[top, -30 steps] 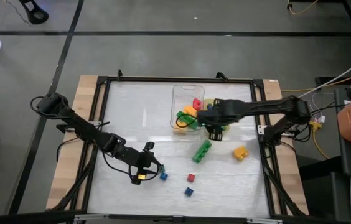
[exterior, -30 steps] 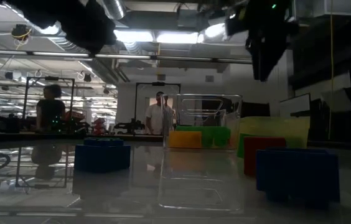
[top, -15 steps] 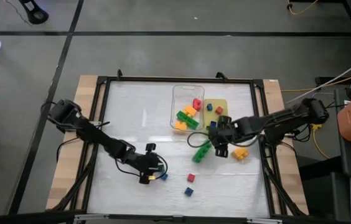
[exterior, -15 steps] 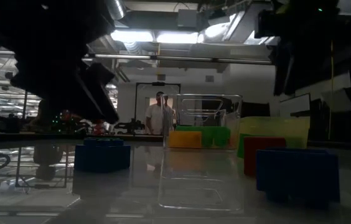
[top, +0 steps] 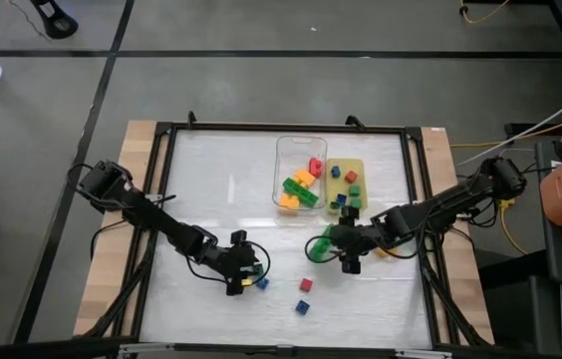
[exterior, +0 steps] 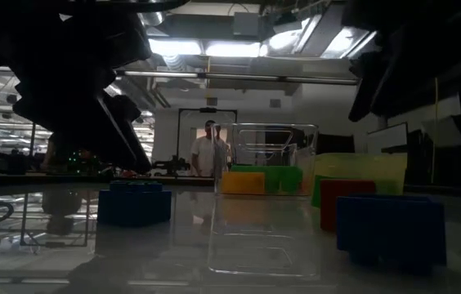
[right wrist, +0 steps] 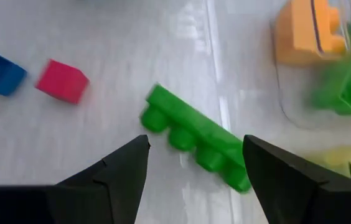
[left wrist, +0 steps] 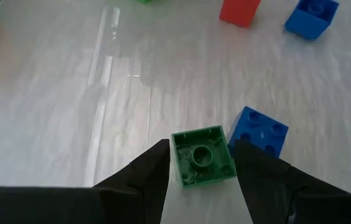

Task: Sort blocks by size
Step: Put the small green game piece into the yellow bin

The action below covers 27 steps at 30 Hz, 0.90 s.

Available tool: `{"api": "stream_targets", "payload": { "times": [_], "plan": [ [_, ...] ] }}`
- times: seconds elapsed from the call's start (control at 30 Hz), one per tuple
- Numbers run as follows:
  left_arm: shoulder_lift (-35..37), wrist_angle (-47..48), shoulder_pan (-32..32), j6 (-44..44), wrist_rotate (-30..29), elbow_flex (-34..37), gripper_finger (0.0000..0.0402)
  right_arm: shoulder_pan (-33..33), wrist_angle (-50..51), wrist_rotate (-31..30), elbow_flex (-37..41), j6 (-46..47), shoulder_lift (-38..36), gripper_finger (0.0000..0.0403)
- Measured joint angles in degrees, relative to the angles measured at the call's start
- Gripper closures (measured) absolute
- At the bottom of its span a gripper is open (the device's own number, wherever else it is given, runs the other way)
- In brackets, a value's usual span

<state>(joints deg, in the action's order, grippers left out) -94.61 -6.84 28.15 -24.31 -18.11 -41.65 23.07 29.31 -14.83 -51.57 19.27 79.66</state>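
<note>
My left gripper is low over the table's near middle, part open around a small green cube. A small blue brick lies right beside the cube. My right gripper is open, with one finger on each side of the near end of a long green studded bar and clear of it. The bar lies flat on the table. A red cube and a blue cube lie loose nearby. An orange brick shows partly under my right arm. My left gripper has its two open fingers on either side of the green cube, not yet gripping it. The fingers come slanting down from the table's left. The cube's hollow underside faces the wrist camera. The cube rests on the table.
A clear tray at the middle far side holds orange, green and red bricks. A yellow tray to its right holds small cubes. A black frame borders the table. People stand in the room beyond.
My right gripper has moved from over the trays toward the table's near edge and down to the long green bar, which has stayed put. My left gripper has come down, low over the small blocks.
</note>
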Motion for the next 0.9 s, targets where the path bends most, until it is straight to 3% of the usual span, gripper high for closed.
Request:
{"api": "stream_targets", "payload": {
  "times": [0.9],
  "plan": [
    [-0.9, -2.3, 0.0, -3.8, 0.0, 0.0, 0.0238, 2.4, -8.1, -0.6, 0.0, -0.2, 0.1, 0.0143]
  ]
}}
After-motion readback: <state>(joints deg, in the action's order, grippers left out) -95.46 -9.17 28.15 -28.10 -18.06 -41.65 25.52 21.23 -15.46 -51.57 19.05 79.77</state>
